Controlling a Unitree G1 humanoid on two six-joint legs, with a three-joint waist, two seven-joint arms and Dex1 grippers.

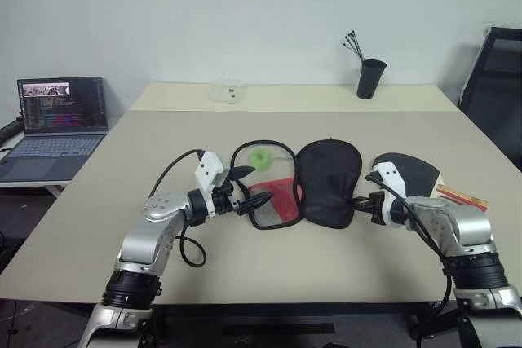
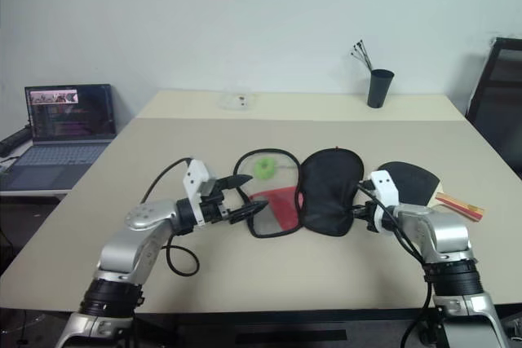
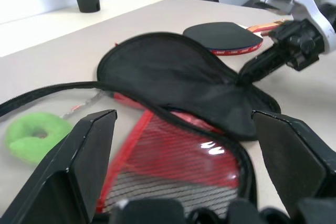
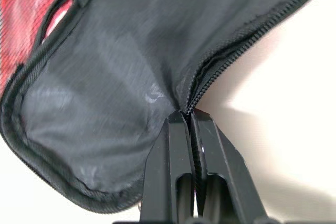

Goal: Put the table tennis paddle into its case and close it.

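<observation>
The case lies unzipped and spread flat at mid-table. Its black half (image 1: 329, 181) is in the middle and its red and mesh half (image 1: 273, 201) is to the left. My right gripper (image 4: 188, 118) is shut on the zipper rim at the black half's narrow near-right end (image 1: 357, 200). The table tennis paddle (image 1: 412, 170) lies black face up just right of the case, behind my right wrist, with its striped handle (image 1: 462, 197) pointing right. My left gripper (image 1: 249, 189) hovers open at the left rim of the mesh half, holding nothing.
A green foam ring (image 1: 261, 158) lies within the case's far-left zipper loop. A black cup of sticks (image 1: 371, 77) and a clear tray (image 1: 227, 91) stand at the table's far side. A laptop (image 1: 61, 120) sits off to the left, a black chair (image 1: 497, 87) to the right.
</observation>
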